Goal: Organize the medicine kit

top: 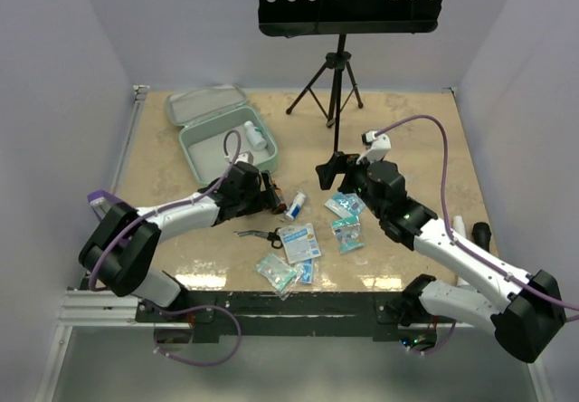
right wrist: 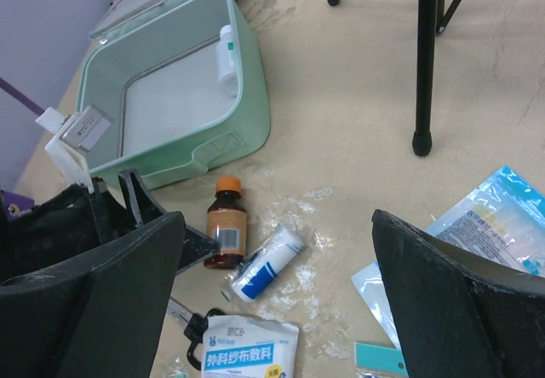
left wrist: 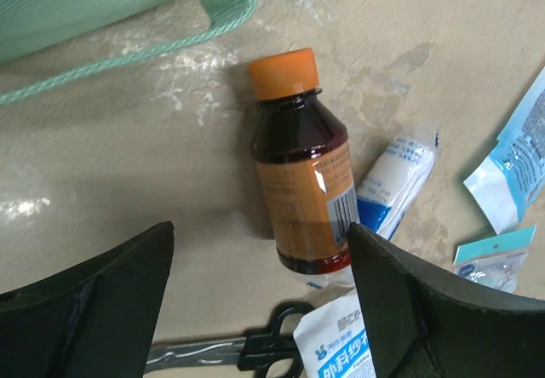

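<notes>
Black fingers of the left pincer [left wrist: 260,233] fill the bottom of the left wrist view, spread wide and released, gripping nothing. A brown glass bottle with an orange cap [left wrist: 298,191] lies on the tabletop [top: 416,148] between them, touched by neither.

The medicine kit [top: 185,147], a mint-green rounded tin case, sits open in the upper left of the top view. Its lid is folded back beyond it and the greyish inside shows. A small white bottle [top: 256,137] lies in it near the right-hand wall. The kit's long axis seems to run left to right across the frame, rising a little to the right, though the angle makes that hard to fix.

One corner of the kit stands just beyond the orange cap. The brown bottle points cap-first at that corner, away from the wrist, so the fingers straddle its width. From the left pincer the kit is up and left in the top view, and near. The right pincer [right wrist: 277,220], likewise spread and empty, hangs farther off at frame centre. The left arm is nearer, so I judge the bottle its job.

Further out are a white roll in blue wrap [left wrist: 396,178] just beside the bottle, black-handled scissors [top: 262,234], a white sachet with blue print [top: 298,239], clear pouches [top: 346,205] and a black tripod stand [top: 335,85] at the top.
</notes>
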Available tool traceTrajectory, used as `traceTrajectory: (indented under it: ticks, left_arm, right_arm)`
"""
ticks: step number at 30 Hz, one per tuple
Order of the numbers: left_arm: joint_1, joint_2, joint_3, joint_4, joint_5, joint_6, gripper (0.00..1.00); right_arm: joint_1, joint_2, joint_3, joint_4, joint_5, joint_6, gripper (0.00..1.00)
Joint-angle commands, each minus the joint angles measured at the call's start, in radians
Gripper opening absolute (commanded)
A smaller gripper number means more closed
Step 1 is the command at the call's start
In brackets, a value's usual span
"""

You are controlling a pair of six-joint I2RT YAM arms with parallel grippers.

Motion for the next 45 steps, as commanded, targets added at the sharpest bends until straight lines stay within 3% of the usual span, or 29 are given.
traceTrajectory:
  ticks: [1, 19, 28, 32, 34, 36, 45]
  left_arm:
    - [-0.008, 0.049, 0.07, 0.044, -0.009, -0.016, 0.86]
    - [-0.005, 0.194, 0.205, 0.036, -0.014, 0.016, 0.82]
    - [-0.005, 0.23, 0.202, 0.039, -0.009, 0.041, 0.6]
    - [-0.005, 0.218, 0.184, 0.058, 0.001, 0.049, 0.44]
    - [-0.005, 0.197, 0.176, 0.062, 0.007, 0.053, 0.31]
    - [-0.005, 0.149, 0.164, 0.062, 0.023, 0.053, 0.26]
    - [0.017, -0.236, 0.147, -0.033, 0.009, 0.076, 0.19]
  right_arm:
    - [-0.001, -0.008, -0.009, 0.018, 0.005, -0.005, 0.97]
    - [-0.001, 0.027, -0.001, 0.027, -0.006, -0.009, 0.97]
    - [-0.001, 0.024, -0.004, 0.027, 0.0, -0.008, 0.97]
    - [-0.001, 0.026, -0.003, 0.024, 0.0, -0.008, 0.97]
    - [-0.003, 0.024, 0.0, 0.024, 0.0, -0.008, 0.97]
    - [-0.001, 0.021, 0.001, 0.019, 0.0, -0.008, 0.97]
    - [-0.001, 0.012, 0.01, 0.021, -0.01, 0.0, 0.97]
